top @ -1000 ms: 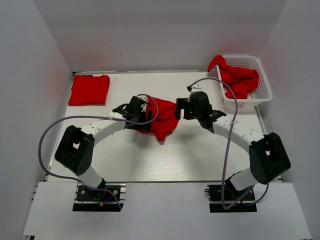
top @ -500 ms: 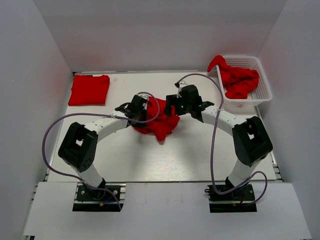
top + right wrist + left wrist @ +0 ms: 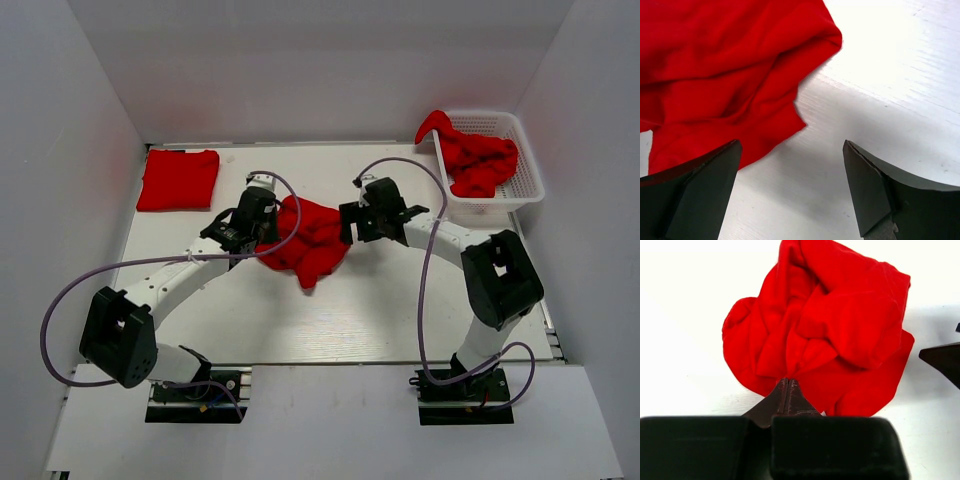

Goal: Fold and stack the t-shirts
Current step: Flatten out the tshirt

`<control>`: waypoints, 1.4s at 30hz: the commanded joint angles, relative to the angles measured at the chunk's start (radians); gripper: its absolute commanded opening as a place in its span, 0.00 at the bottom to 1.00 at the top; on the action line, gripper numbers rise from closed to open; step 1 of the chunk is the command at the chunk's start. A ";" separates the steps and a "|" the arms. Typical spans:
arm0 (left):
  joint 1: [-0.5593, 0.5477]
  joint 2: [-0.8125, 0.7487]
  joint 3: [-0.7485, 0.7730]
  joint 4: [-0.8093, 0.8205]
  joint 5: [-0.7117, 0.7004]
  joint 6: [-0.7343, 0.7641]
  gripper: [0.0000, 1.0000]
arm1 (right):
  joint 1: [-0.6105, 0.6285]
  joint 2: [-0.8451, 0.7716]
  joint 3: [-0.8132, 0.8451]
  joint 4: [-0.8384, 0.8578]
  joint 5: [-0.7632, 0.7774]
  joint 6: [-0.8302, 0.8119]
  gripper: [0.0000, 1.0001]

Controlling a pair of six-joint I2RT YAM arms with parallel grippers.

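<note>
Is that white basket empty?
No, a crumpled red shirt lies in the basket, with part hanging over its rim.

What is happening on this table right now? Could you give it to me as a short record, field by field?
middle of table: crumpled t-shirt, red, not yet folded
far left corner: folded t-shirt, red, lying flat
far right corner: white mesh basket
in the basket: heaped t-shirts, red, one part hanging over the rim; number unclear
left jaws: shut, pinching the crumpled t-shirt at its edge
right jaws: open at the opposite side of the crumpled t-shirt, gripping nothing
</note>
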 commanded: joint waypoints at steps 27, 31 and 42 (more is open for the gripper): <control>0.004 -0.062 -0.023 -0.009 -0.047 0.002 0.00 | -0.002 0.282 0.246 0.163 0.019 -0.040 0.71; 0.004 -0.062 -0.023 -0.018 -0.056 0.002 0.00 | -0.002 0.321 0.279 0.215 -0.031 -0.094 0.47; 0.004 -0.062 0.116 -0.041 -0.231 0.011 0.00 | -0.045 0.131 0.290 0.255 0.180 -0.121 0.00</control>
